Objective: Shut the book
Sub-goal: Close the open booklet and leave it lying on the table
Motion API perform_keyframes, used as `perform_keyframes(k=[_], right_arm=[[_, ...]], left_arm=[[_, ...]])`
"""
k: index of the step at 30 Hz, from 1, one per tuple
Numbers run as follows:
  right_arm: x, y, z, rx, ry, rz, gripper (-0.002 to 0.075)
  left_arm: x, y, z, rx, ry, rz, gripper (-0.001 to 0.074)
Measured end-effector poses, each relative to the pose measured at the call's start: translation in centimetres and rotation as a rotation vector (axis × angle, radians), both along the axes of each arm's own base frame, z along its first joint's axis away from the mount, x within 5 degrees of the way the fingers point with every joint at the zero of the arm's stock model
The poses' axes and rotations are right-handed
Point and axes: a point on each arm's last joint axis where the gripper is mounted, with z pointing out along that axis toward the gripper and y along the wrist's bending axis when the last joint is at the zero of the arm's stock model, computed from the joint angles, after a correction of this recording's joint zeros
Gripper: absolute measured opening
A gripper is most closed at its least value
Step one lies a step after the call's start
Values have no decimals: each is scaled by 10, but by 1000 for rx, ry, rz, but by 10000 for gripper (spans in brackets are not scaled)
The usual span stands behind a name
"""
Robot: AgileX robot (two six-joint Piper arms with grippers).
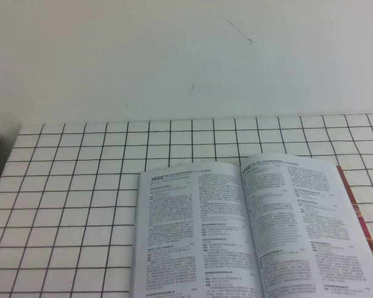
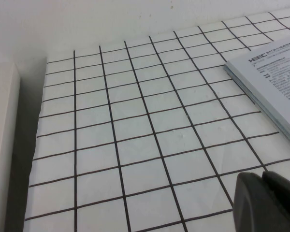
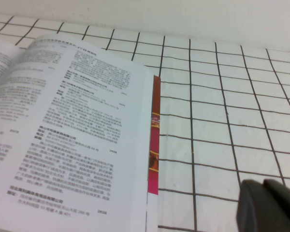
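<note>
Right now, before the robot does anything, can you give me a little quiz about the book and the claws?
1. True or false: the book is already shut.
2. Where does the red cover peek out from under the pages? A: on the book's left side. B: on the book's right side. C: nowhere.
3. Fill the gap: the left claw is left of the book and the right claw is right of it, both above the checked ____.

Key: 1 false, it lies open. 2 B. 3 cloth.
</note>
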Motion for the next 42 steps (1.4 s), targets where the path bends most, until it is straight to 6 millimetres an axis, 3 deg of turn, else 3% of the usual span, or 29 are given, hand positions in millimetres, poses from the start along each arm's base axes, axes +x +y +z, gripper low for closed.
perform_keyframes(k=[42], right_arm=[[1,0,2,4,-19,-2,-1]], left_arm=[[0,-2,2,-71,-16,-2,-4]])
